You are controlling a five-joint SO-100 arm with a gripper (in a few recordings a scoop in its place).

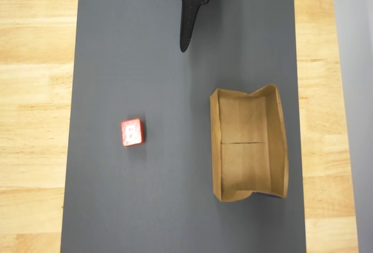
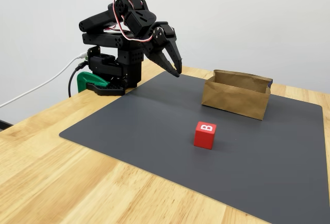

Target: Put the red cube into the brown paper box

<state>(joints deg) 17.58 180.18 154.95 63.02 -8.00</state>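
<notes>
We see the red cube [image 1: 132, 132] resting on the grey mat [image 1: 163, 206], well apart from the brown paper box [image 1: 249, 143], which stands open and empty to its right in the overhead view. The gripper [image 2: 174, 70] hangs above the far edge of the mat, holding nothing, its fingers closed together. The arm [image 2: 116, 43] is folded over its base.

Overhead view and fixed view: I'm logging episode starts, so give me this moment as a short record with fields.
red cube: on the grey mat, apart from the box, white letter B on top
brown paper box: open, nothing inside, on the mat
pincer: shut, raised near the arm's base, holding nothing
table: light wood under the mat
task state: cube not yet grasped
</notes>
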